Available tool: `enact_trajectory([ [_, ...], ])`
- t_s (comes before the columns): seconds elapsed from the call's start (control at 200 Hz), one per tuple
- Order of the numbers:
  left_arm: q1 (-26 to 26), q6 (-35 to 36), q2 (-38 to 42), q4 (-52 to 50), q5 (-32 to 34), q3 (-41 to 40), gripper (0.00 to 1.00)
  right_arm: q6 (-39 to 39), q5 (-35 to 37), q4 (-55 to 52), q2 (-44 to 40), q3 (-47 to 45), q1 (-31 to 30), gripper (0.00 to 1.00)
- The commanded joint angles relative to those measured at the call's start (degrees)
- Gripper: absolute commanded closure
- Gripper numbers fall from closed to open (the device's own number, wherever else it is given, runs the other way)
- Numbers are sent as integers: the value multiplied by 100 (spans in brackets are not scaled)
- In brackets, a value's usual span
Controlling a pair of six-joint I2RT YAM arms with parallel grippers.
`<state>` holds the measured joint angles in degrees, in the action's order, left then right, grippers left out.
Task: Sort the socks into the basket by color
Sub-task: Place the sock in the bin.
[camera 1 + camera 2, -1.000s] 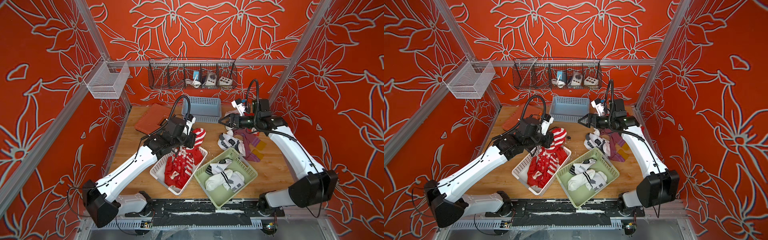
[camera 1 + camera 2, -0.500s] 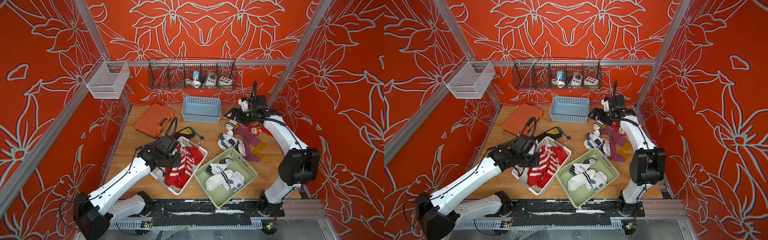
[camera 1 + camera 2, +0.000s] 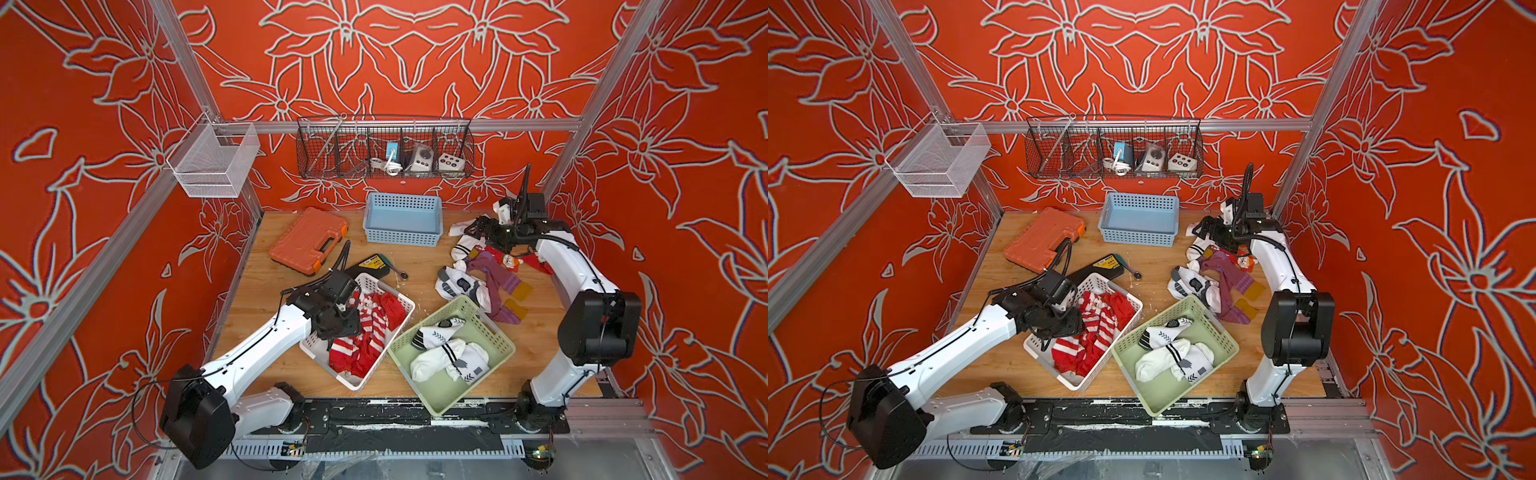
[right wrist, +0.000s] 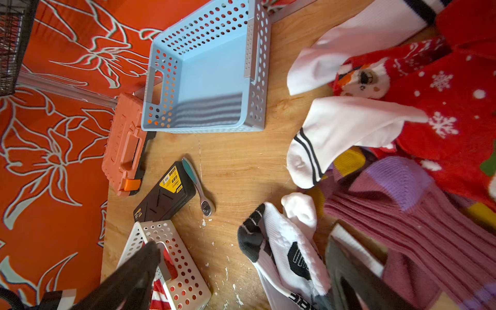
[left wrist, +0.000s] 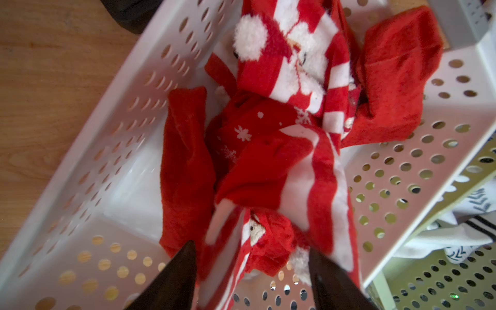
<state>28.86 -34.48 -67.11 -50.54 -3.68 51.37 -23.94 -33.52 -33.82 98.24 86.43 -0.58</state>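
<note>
The left hand [image 5: 251,248] was stationed directly over the white basket [image 5: 120,134] with its fingers apart, so the red-and-white striped sock [image 5: 316,188] lay unclamped between and just below them, on the other red socks [image 5: 188,166] gathered there by colour. The right hand [image 4: 243,244] hung over the unsorted pile on the desk [image 4: 236,166], fingers spread wide and gripping nothing, with a white sock with black marks [image 4: 290,257] directly beneath it and the purple socks [image 4: 402,214] just beside. The red socks at the back right were judged the next pick, bound for the white basket; the bare blue basket [image 4: 204,80] ahead of the hand was presumably reserved for purple.
</note>
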Motion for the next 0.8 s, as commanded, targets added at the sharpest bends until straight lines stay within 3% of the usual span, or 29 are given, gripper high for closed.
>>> enact_trajectory([
  [0.0, -30, -5, 390, -350, 82, 201, 33, 12, 224, -14, 140, 68, 74, 2],
  [0.31, -25, -42, 1227, -782, 269, 567, 35, 239, 750, -329, 498, 576, 408, 2],
  [0.395, -24, 82, 1262, -657, 324, 670, 38, 396, 1049, -420, 619, 756, 497, 8],
  [0.615, -25, 304, 571, -125, 178, 651, 41, 781, 2389, -550, 980, 1098, 754, 29],
  [0.796, -27, 308, 355, 352, -84, 693, 42, 973, 2780, -824, 1428, 1604, 1160, 23],
])
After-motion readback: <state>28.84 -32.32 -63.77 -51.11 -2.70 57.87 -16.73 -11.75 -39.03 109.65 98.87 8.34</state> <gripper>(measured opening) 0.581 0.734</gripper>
